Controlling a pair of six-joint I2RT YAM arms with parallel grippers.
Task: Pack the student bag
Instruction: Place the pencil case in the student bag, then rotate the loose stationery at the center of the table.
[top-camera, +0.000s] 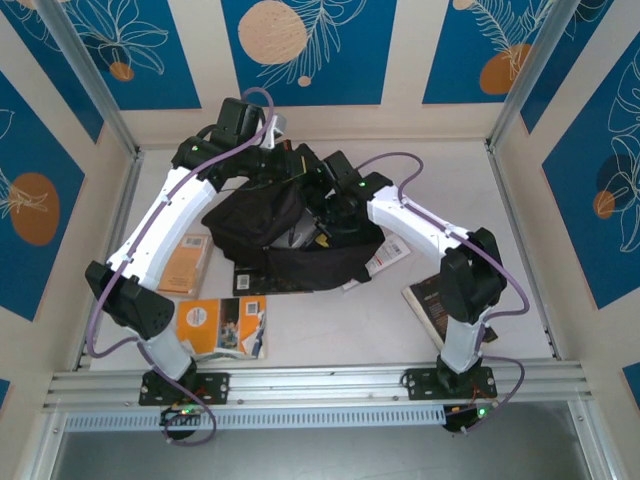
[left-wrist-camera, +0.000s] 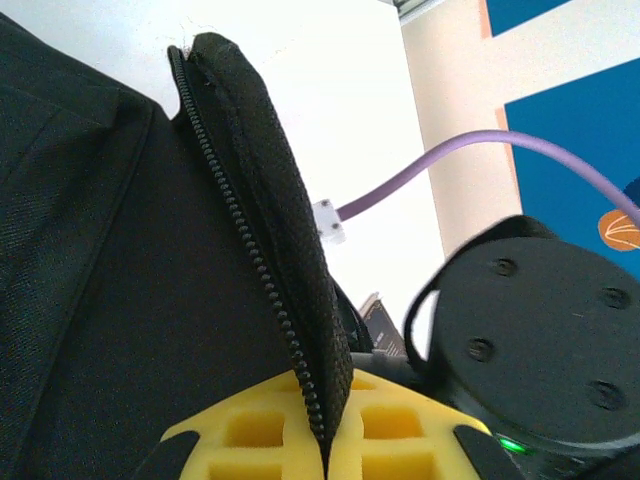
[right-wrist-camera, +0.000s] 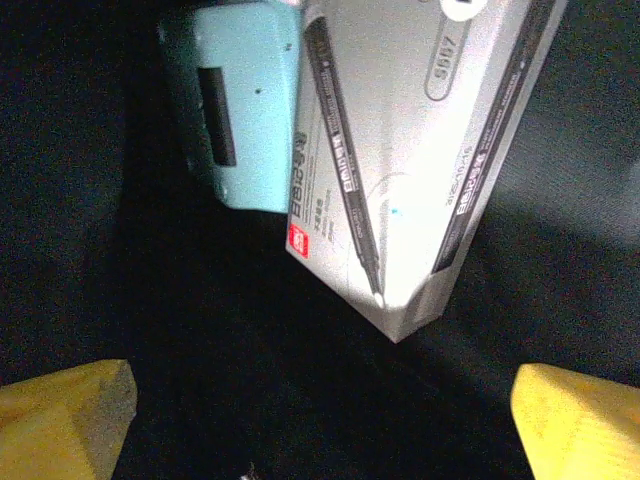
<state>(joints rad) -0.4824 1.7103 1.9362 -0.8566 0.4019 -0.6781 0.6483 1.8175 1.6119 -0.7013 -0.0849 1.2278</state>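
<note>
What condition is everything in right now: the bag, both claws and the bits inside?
student bag, unzipped, one zipper edge pinched.
left claw, shut on the student bag's zipper edge.
right claw, open, empty, above the pen box.
pen box, lying loose inside the bag.
light blue case, lying inside the bag beside the box.
orange book, lying flat outside the bag.

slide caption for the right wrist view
Right claw open above a grey pen box and a pale blue item lying inside the dark student bag.
</note>
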